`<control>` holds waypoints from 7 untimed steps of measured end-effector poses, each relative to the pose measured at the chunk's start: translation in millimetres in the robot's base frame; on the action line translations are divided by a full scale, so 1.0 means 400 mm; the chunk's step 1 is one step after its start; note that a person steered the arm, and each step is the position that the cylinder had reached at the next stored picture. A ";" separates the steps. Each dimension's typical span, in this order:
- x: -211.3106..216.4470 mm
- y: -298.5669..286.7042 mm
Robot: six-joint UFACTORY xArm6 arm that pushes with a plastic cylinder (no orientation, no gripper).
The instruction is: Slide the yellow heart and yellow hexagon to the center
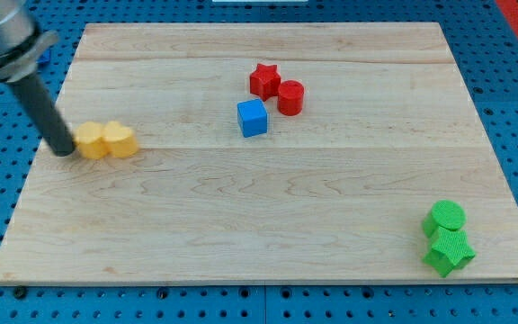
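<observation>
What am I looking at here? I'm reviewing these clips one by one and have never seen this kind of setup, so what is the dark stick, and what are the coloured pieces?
There is one picture, from a single camera looking down at a wooden board. The dark stick at the view's left is the robot arm's end effector, a plain rod. It cannot grasp; it only pushes. Its lower end, my tip, sits against the left side of the yellow hexagon, which touches the yellow heart on its right. Those two are meant to slide to the center. Near the top middle are a red star, a red cylinder and a blue cube. At the bottom right sit a green cylinder and a green star. Nothing is held.
</observation>
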State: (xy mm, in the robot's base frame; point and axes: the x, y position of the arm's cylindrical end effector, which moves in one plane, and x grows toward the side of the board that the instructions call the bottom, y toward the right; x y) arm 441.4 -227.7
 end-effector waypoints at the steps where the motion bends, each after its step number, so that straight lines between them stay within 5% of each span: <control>1: -0.060 0.112; 4: 0.004 0.196; 6: -0.204 0.199; 7: -0.146 0.230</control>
